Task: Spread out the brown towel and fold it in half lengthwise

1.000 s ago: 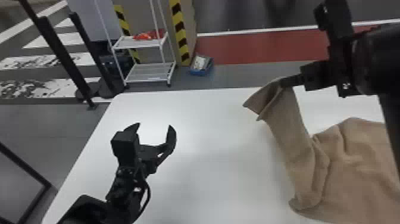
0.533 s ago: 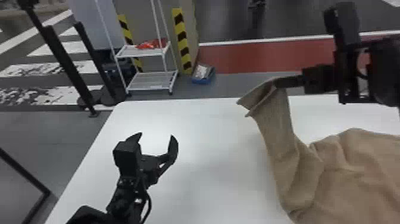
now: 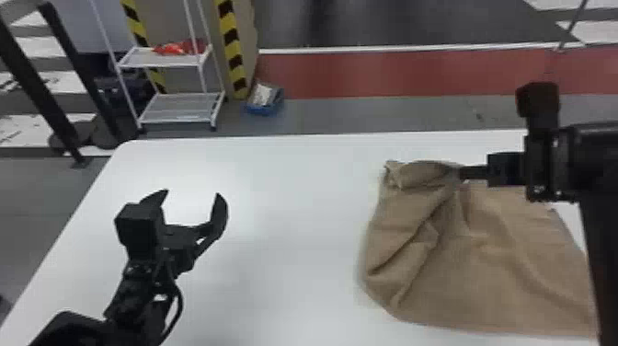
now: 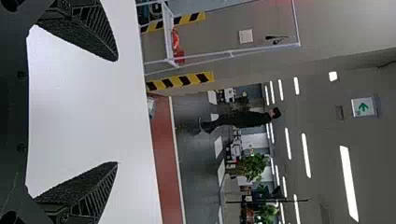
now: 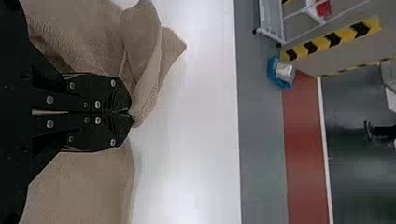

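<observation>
The brown towel lies rumpled on the right part of the white table, with folds bunched along its left side. At the towel's far edge my right gripper pinches the cloth. In the right wrist view the right gripper has its fingers pressed together on the brown towel, and a loose corner sticks out past them. My left gripper stands open above the table's left part, apart from the towel. The left wrist view has the left gripper with its fingers wide apart and nothing between them.
The white table has its far edge running across behind the towel. Beyond it on the floor stand a white shelf cart, a striped post and a blue box. Dark posts rise at the left.
My right gripper has moved right and lowered with the towel's edge, and the cloth that hung from it now rests mostly on the table. The head view has shifted; the left gripper stays open.
</observation>
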You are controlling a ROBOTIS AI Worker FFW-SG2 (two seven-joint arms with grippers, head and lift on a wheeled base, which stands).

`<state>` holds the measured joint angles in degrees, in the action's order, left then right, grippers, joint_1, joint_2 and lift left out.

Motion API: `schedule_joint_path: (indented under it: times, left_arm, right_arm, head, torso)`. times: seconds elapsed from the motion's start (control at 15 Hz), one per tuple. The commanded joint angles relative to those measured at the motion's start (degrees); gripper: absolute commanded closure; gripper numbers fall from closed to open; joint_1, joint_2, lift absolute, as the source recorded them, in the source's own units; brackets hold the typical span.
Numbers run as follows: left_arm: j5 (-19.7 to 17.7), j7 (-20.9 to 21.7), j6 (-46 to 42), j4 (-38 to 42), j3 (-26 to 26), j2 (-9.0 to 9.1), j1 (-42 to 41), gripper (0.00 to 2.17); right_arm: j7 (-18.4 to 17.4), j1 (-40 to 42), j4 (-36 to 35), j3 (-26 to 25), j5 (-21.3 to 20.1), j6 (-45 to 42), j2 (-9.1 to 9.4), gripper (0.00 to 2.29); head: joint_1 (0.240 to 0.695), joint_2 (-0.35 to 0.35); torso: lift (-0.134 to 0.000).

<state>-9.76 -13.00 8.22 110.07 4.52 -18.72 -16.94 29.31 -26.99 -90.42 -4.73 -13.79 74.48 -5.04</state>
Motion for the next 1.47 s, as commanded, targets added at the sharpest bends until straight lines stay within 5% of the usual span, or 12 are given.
schedule_joint_path:
  times: [0.0, 0.27, 0.6, 0.87, 1.0, 1.2, 1.4]
  left_arm:
    - [0.00, 0.00, 0.00, -0.21, -0.21, -0.09, -0.29, 0.08]
    - [0.09, 0.00, 0.00, -0.30, 0.31, 0.09, -0.02, 0.08]
    - [0.09, 0.08, 0.00, -0.47, 0.23, 0.09, -0.02, 0.08]
    - [0.09, 0.08, 0.35, -0.21, 0.31, -0.09, -0.02, 0.08]
    - [0.09, 0.08, 0.53, -0.12, 0.40, -0.09, -0.02, 0.08]
    - [0.09, 0.00, 0.53, -0.12, 0.23, -0.26, -0.20, 0.08]
    - [0.09, 0.08, 0.71, -0.47, 0.58, 0.00, 0.33, 0.08]
  right_arm:
    - [-2.77, 1.06, 4.11, -2.39, -0.71, -4.55, -0.76, 1.56]
    - [-4.18, 3.61, 1.30, -2.21, -0.80, -5.08, -0.85, 0.09]
    - [-3.65, 7.31, -11.44, -1.86, 2.89, -4.55, -1.12, 0.05]
    - [-2.86, 5.64, -8.81, 1.83, 2.27, -15.80, -2.17, 0.05]
    - [1.10, 3.97, -3.53, 2.36, 1.66, -21.96, -2.70, 0.10]
    - [12.61, 0.54, 3.06, 4.03, -0.01, -24.59, -6.04, 0.18]
    - [23.77, -3.42, 7.10, 7.46, -8.98, -24.77, -6.83, 0.19]
  head:
    - [0.695, 0.021]
    - [0.695, -0.026]
    - [0.695, -0.024]
    - [0.695, -0.006]
    - [0.695, 0.003]
    - [0.691, 0.025]
    - [0.695, 0.045]
  torso:
    - [-0.125]
    - [-0.125]
    - [-0.125]
    - [-0.125]
    - [-0.125]
    - [-0.125]
    - [-0.125]
